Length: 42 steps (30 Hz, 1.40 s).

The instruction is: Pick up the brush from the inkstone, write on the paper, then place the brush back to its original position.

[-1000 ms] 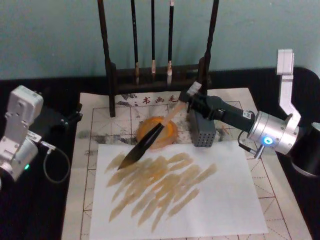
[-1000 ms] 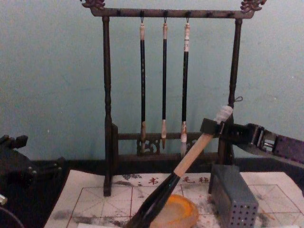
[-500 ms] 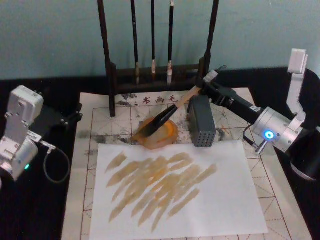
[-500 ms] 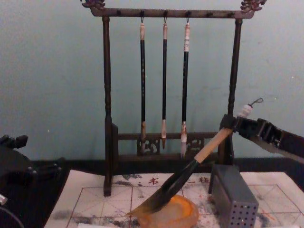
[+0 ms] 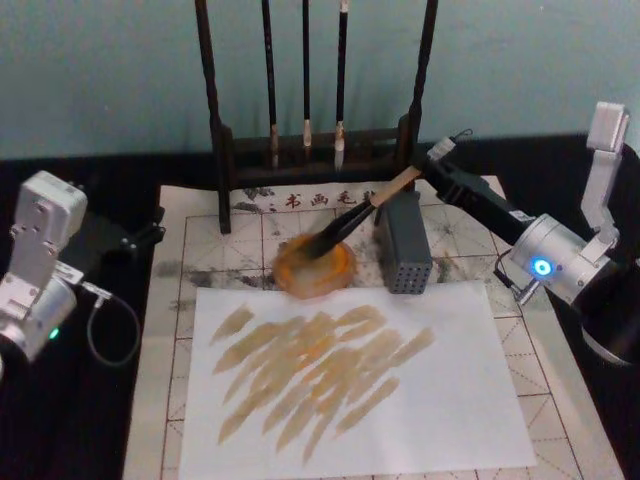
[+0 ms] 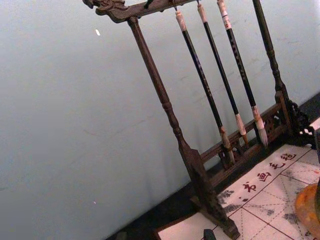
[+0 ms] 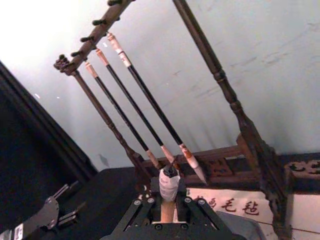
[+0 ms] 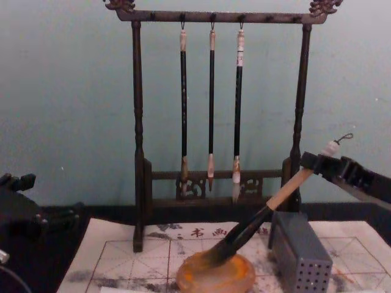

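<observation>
The brush [image 5: 360, 215] slants down from my right gripper [image 5: 437, 160], and its dark tip rests in the round orange inkstone [image 5: 315, 268]. The chest view shows the brush [image 8: 263, 217] leaning with its tip on the inkstone [image 8: 215, 274] and my right gripper [image 8: 314, 162] shut on the upper handle. In the right wrist view the white-wrapped end [image 7: 168, 185] pokes out above the shut right gripper [image 7: 167, 207]. The gridded paper [image 5: 225, 240] lies under the inkstone. On it lies a plain white sheet [image 5: 440, 400] with tan strokes. My left gripper [image 5: 140, 237] is parked at the left.
A grey perforated box [image 5: 405, 243] stands just right of the inkstone, under the brush handle. Behind it a dark wooden stand [image 8: 137, 122] holds three thin hanging brushes [image 8: 211, 104]. Black table surrounds the paper.
My right gripper has drawn back to the right and far side. The brush tip has left the white sheet and come to rest in the inkstone. The left arm has not moved.
</observation>
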Each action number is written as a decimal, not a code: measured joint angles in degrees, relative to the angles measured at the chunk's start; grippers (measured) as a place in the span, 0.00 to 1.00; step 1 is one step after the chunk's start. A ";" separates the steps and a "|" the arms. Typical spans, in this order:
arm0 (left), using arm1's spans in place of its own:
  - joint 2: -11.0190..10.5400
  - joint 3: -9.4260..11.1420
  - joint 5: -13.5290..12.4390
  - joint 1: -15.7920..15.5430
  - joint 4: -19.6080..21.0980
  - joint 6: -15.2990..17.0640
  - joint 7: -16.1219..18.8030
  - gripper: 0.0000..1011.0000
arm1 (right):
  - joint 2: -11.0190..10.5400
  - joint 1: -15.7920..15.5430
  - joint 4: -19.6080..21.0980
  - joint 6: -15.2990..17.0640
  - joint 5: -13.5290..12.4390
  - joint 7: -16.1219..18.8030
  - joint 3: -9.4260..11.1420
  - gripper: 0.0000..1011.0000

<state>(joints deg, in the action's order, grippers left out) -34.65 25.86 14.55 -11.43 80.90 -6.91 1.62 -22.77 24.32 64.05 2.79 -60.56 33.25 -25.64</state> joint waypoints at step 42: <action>0.00 0.00 0.00 0.00 0.00 0.00 0.00 0.99 | -0.23 -4.21 2.87 6.70 -5.63 -6.97 3.38 0.18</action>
<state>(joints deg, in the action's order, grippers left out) -34.65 25.86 14.55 -11.43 80.90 -6.91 1.62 -23.00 20.11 66.92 9.49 -66.19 26.27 -22.27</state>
